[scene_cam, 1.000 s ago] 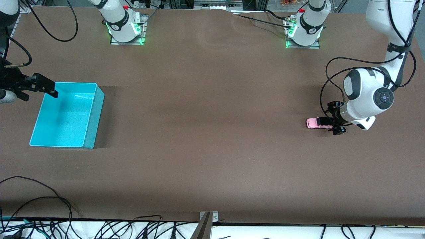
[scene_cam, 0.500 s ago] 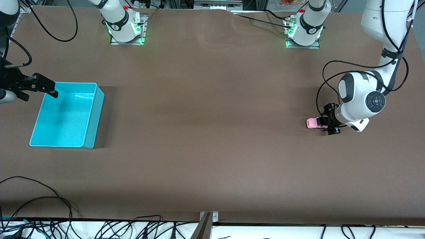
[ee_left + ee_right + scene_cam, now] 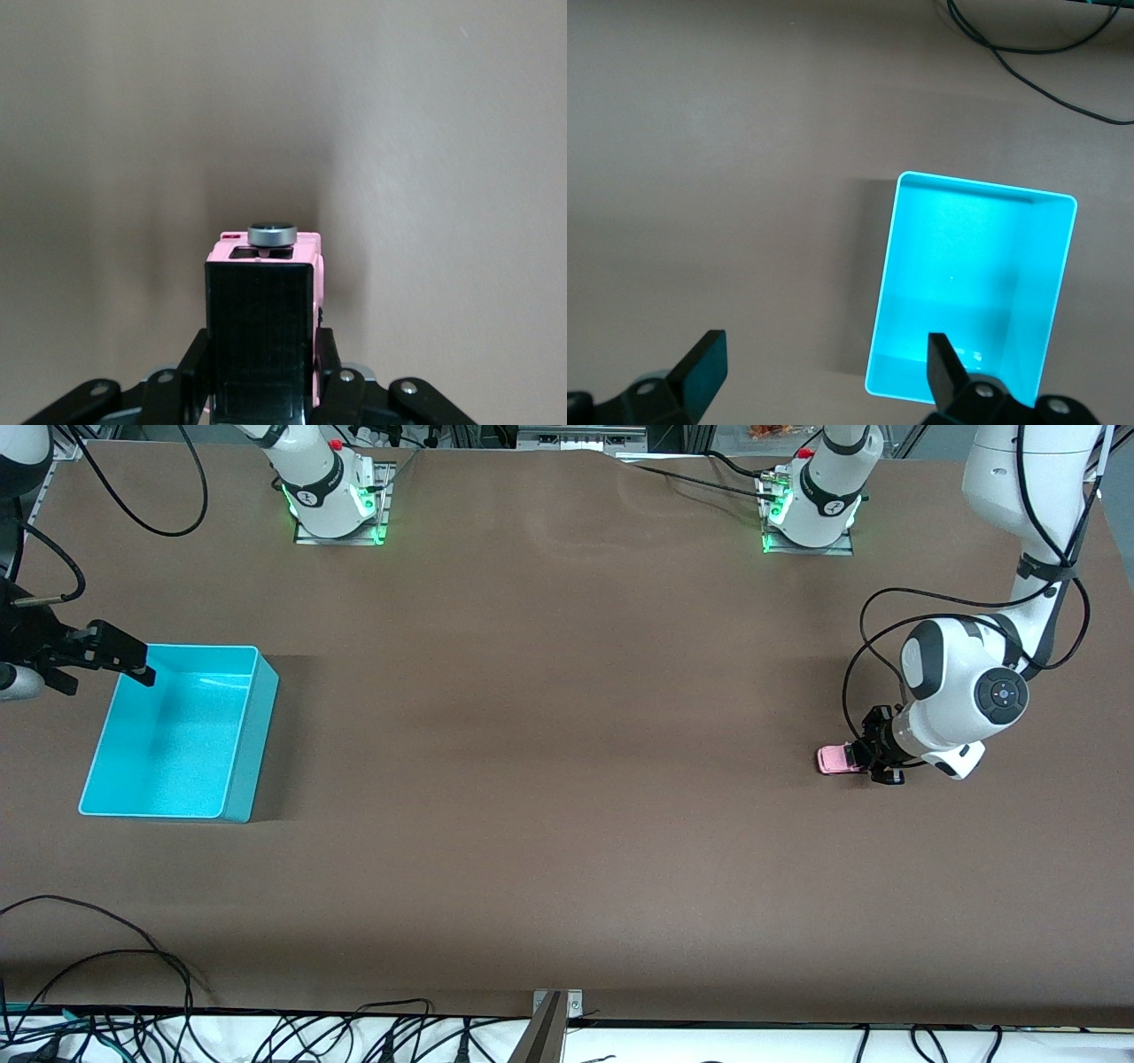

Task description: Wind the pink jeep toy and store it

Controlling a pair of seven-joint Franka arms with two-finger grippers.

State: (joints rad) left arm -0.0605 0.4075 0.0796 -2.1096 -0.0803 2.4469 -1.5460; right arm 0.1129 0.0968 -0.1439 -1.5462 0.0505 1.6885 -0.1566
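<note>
The pink jeep toy (image 3: 833, 759) stands on the brown table near the left arm's end. My left gripper (image 3: 863, 759) is low at its black rear section. In the left wrist view the fingers (image 3: 197, 356) press both sides of the jeep (image 3: 266, 283), whose pink front and a small silver knob point away from the wrist. My left gripper (image 3: 261, 376) is shut on it. My right gripper (image 3: 133, 662) hangs open and empty over the rim of the turquoise bin (image 3: 252, 726) at the right arm's end. The right wrist view shows the gripper (image 3: 824, 365) above the empty bin (image 3: 966, 274).
Black cables (image 3: 133, 974) lie along the table edge nearest the front camera. The two arm bases (image 3: 332, 505) stand at the table's back edge. A cable (image 3: 1045, 62) shows in the right wrist view.
My left arm has lowered and shifted slightly toward the jeep, and its fingers have drawn in around the jeep's rear. The jeep and the right arm have not moved.
</note>
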